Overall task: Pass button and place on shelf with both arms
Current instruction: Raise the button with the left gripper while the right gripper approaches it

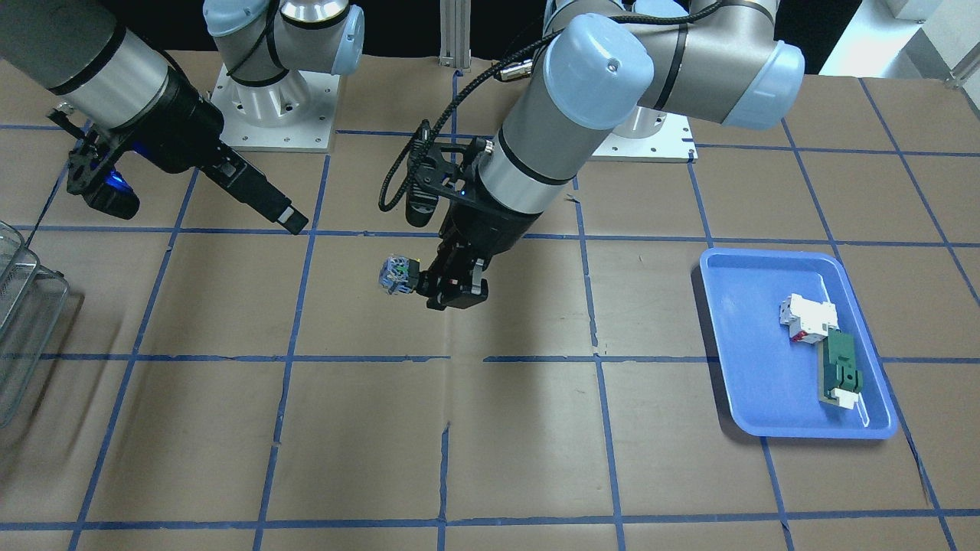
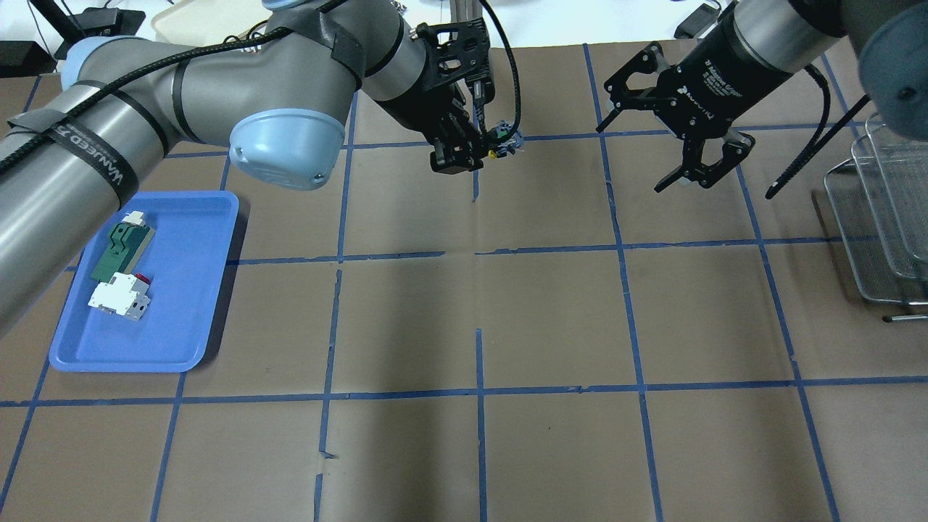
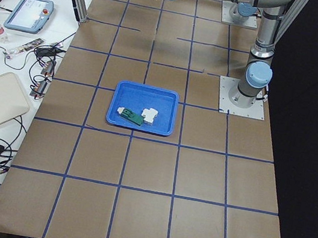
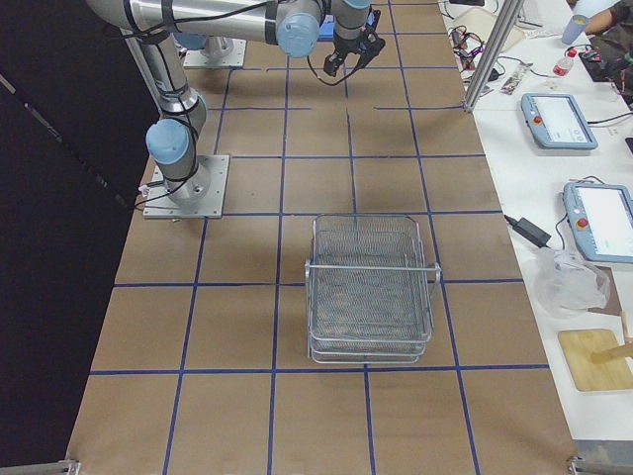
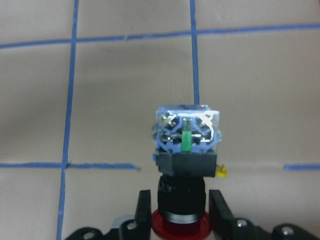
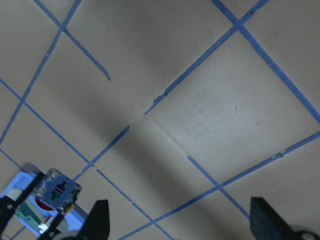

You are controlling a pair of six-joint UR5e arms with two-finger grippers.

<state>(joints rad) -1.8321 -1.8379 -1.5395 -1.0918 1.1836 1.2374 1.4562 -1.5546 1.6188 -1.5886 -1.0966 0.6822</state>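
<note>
The button (image 1: 398, 275) is held in the air over the table's middle by my left gripper (image 1: 438, 288), which is shut on its black body and red cap. The multicoloured terminal end points away from the fingers in the left wrist view (image 5: 186, 145). It also shows in the overhead view (image 2: 502, 138) at the left gripper (image 2: 478, 148). My right gripper (image 2: 685, 185) is open and empty, between the button on its left and the wire-mesh shelf (image 2: 870, 217). The right wrist view shows the button (image 6: 57, 192) at lower left, outside the wide-open fingers (image 6: 98, 220).
A blue tray (image 2: 181, 304) at the robot's left holds a white block with red marks (image 2: 119, 299) and a green flat part (image 2: 119, 250). The shelf (image 1: 23, 321) stands on the table on the robot's right. Brown table with blue tape grid.
</note>
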